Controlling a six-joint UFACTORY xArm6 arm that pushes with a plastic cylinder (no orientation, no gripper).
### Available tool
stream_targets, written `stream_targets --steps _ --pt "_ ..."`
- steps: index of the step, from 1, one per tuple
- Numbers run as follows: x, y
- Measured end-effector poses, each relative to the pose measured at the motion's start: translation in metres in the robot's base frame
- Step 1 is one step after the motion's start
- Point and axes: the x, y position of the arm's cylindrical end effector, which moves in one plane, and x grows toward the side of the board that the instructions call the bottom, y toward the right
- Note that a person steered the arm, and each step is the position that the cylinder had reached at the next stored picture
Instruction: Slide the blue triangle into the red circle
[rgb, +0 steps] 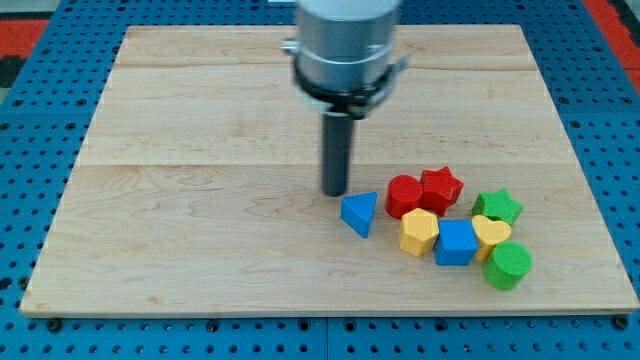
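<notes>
The blue triangle lies on the wooden board, right of the middle. The red circle sits just to its right, a small gap apart. My tip stands on the board just left of and above the blue triangle, close to its upper left corner; whether it touches is unclear.
A red star touches the red circle's right side. Below lie a yellow hexagon, a blue cube, a yellow heart, a green star and a green cylinder, clustered near the board's lower right.
</notes>
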Motion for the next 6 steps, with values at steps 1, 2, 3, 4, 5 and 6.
stream_targets --steps 1,2,3,4,5,6 --pt "0.048 -0.001" --pt "0.04 0.032" --pt "0.04 0.06" --pt "0.04 0.028" --pt "0.04 0.011" --pt "0.04 -0.001"
